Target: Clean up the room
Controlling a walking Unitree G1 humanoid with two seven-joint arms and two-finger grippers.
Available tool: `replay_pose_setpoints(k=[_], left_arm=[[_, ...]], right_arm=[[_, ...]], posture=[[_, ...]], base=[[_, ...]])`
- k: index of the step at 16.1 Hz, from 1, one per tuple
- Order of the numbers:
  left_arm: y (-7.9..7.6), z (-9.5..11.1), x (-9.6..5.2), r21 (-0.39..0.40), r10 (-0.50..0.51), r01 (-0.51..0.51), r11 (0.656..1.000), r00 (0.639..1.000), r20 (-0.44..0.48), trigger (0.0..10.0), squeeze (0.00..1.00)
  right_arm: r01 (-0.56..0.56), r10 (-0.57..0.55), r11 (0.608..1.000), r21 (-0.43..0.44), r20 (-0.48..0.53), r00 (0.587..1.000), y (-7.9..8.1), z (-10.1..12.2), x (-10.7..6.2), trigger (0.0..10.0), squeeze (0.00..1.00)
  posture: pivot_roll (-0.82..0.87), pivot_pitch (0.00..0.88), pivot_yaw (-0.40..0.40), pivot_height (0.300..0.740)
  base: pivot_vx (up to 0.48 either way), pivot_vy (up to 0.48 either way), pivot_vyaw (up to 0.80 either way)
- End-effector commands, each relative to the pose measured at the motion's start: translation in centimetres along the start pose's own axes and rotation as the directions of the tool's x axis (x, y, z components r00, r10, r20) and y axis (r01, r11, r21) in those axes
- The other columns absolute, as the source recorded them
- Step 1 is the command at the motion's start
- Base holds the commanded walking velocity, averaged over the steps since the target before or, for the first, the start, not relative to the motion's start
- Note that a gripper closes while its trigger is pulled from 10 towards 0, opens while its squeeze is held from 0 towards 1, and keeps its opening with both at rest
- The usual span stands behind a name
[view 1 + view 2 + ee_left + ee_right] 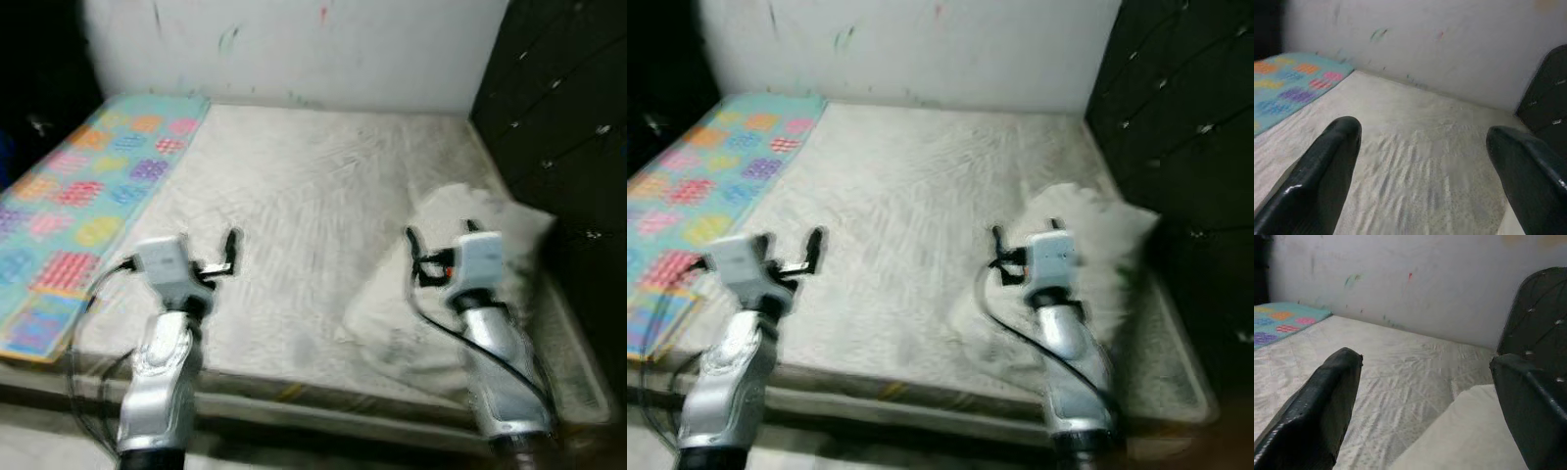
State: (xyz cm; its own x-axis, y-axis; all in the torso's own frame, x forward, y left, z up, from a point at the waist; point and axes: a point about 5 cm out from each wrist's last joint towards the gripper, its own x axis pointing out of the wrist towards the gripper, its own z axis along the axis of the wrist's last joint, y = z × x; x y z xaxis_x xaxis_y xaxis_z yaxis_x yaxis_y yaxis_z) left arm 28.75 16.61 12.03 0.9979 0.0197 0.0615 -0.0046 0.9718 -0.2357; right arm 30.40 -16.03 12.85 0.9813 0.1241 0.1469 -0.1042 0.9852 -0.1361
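- Hovering over the near half of a bare off-white quilted mattress (304, 186), both silver arms reach forward, each claw released with its two black fingers spread wide and grasping nothing.
- Left claw (1425, 171) hangs above the mattress toward 8 o'clock; one black finger (1327, 171) shows glossy in the left wrist view, with bare ticking between the pair.
- Right claw (1425, 406) sits toward 4 o'clock, just above a crumpled white pillow (460, 225) that lies on the mattress against a black tufted padded headboard (563, 117) at 3 o'clock.
- The pillow reaches toward the near mattress edge, beneath the right arm.
- A turquoise play mat with pink, orange, yellow and purple patches (83, 191) lies on the mattress at 9 to 10 o'clock, along its left side.
- A scuffed white wall (294, 44) with small coloured marks stands at 12 o'clock.
- Head views are blurred.
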Motion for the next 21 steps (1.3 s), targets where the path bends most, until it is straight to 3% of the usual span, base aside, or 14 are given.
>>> replay_pose_setpoints(k=[1,5,10,13,21], left_arm=[[-0.44,0.35,0.18,-0.007,-0.016,0.016,1.000,1.000,0.016,10.0,0.00],[-1.09,0.62,0.16,-0.021,-0.071,0.072,0.997,0.996,0.047,10.0,0.00],[-1.25,0.66,0.15,-0.025,-0.086,0.088,0.996,0.995,0.056,10.0,0.00],[-1.34,0.71,0.16,-0.025,-0.096,0.097,0.995,0.994,0.061,10.0,0.00],[-1.44,0.77,0.20,-0.027,-0.107,0.108,0.994,0.992,0.064,10.0,0.00]], right_arm=[[0.009,-0.009,1.000,-0.006,0.012,1.000,-0.47,0.39,0.18,10.0,0.00],[0.013,-0.013,1.000,-0.006,0.011,1.000,-0.61,0.42,0.33,10.0,0.00],[0.012,-0.011,1.000,-0.007,0.010,1.000,-0.67,0.38,0.28,10.0,0.00],[0.013,-0.013,1.000,-0.008,0.014,1.000,-0.67,0.46,0.38,10.0,0.00],[0.012,-0.012,1.000,-0.009,0.015,1.000,-0.67,0.48,0.40,10.0,0.00]], posture=[[-0.09,0.000,0.046,0.740],[-0.10,0.000,0.047,0.740],[-0.10,0.000,0.043,0.740],[-0.10,0.000,0.044,0.740],[-0.10,0.000,0.044,0.740]], base=[[0.000,0.000,0.00],[0.000,0.000,0.00],[0.000,0.000,-0.62],[0.000,0.000,0.00],[0.262,0.000,0.00]])
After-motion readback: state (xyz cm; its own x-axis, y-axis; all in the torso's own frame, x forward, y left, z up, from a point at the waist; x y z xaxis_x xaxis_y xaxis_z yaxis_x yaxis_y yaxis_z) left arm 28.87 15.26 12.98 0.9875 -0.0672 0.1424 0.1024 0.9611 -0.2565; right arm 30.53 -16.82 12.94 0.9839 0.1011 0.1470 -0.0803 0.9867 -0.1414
